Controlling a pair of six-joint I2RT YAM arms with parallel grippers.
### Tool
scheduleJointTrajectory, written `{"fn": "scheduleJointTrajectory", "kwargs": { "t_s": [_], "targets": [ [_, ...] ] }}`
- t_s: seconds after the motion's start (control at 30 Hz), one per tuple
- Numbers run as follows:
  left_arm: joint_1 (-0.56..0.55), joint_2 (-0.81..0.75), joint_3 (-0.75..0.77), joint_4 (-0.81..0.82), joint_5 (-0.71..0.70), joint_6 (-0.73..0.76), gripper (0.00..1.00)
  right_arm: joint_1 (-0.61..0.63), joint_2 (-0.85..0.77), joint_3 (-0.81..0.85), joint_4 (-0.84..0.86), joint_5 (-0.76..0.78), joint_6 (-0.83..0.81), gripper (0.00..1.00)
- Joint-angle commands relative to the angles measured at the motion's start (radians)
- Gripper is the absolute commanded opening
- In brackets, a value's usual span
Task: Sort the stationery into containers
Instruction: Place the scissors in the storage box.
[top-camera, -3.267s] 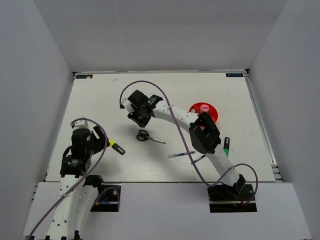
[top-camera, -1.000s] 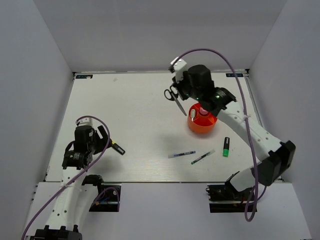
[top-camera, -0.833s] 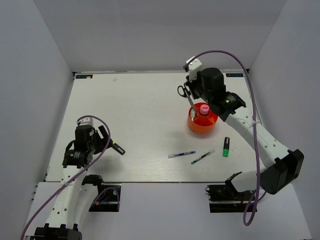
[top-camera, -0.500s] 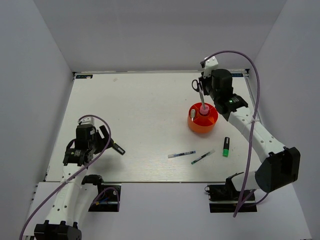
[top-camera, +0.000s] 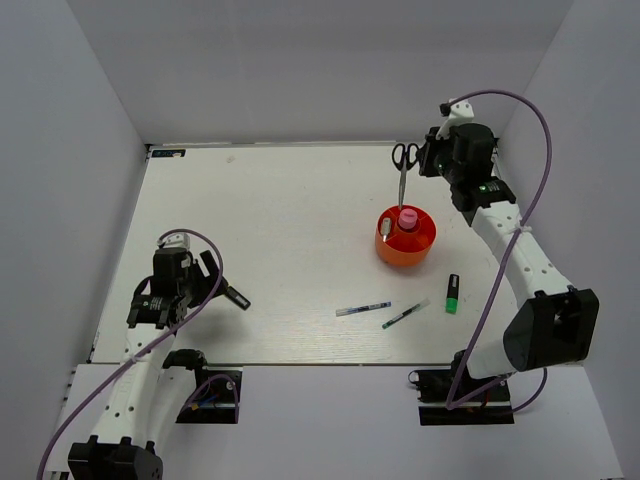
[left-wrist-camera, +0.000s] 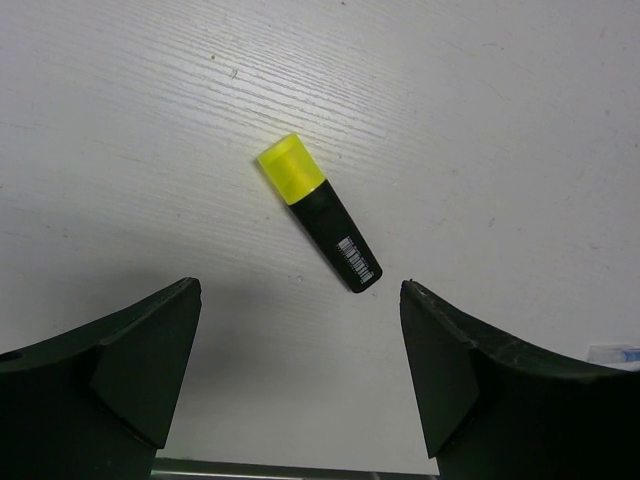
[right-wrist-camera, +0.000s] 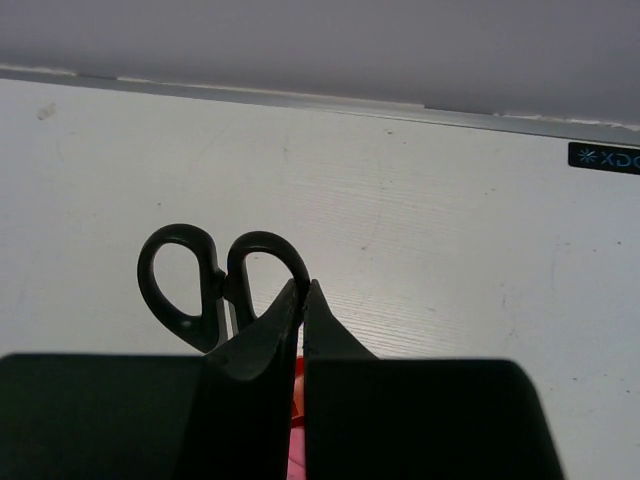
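Since a second ago the right arm has carried the scissors (top-camera: 402, 178) from left of the cup toward the counter's (top-camera: 290, 215) far right corner. On my feed the right end effector (top-camera: 424, 160) is clamped together on one black handle loop. The scissors hang upright just left of it, blades pointing down over the far rim of the orange-red cup (top-camera: 398, 254). I cannot tell whether the tip is inside. A pink-capped glue tube (top-camera: 408, 218) stands in the cup.

Near the left edge, the left end effector (left-wrist-camera: 298, 290) hovers with its fingers spread wide and nothing between them. The yellow highlighter (left-wrist-camera: 320, 214) lies flat just ahead of the gap. The green highlighter (top-camera: 453, 293), blue-white pen (top-camera: 363, 309) and green pen (top-camera: 405, 315) lie in front of the cup.
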Motion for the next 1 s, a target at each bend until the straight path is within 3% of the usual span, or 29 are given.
{"fn": "scheduleJointTrajectory", "kwargs": {
  "t_s": [0.0, 0.47, 0.97],
  "targets": [
    [0.007, 0.000, 0.011, 0.009, 0.011, 0.009, 0.91, -0.034, 0.006, 0.050, 0.036, -0.126, 0.116, 0.00],
    [0.007, 0.005, 0.012, 0.011, 0.012, 0.011, 0.91, -0.079, 0.060, -0.082, 0.305, 0.076, 0.047, 0.00],
    [0.008, 0.019, 0.014, 0.011, 0.014, 0.009, 0.91, -0.076, 0.035, -0.373, 0.574, 0.066, -0.074, 0.00]
  ]
}}
